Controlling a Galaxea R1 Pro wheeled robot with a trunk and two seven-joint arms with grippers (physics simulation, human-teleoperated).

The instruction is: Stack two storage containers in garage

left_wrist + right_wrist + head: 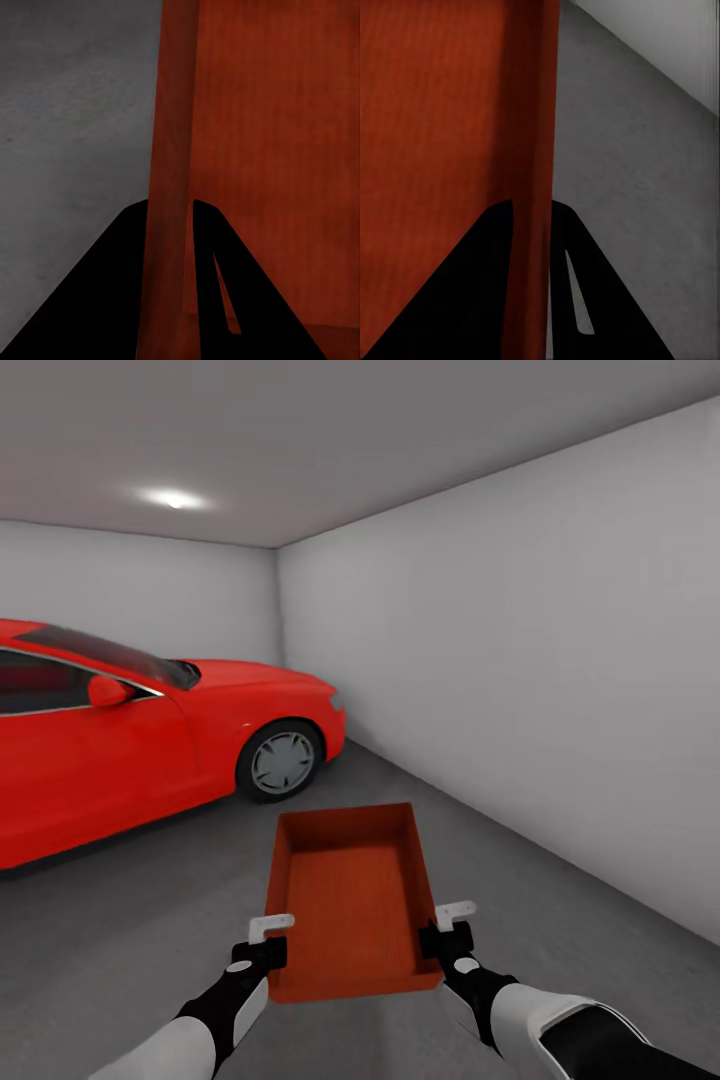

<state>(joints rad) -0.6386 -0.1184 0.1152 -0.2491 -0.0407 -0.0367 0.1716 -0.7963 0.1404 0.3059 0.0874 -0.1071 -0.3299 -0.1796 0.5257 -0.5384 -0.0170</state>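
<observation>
The robot stands in the garage and carries one storage container (352, 900) in front of its trunk, above the dark grey floor (130, 920). The left pincer (268, 940) is closed on the left long wall and the right pincer (450, 926) is closed on the right long wall, each wall between the two fingers. To do this step well, I think both arms should go down together and stay level, so the container does not tilt, and let go only when its bottom touches the floor. I count one container, two pincers and one red car (150, 730).
</observation>
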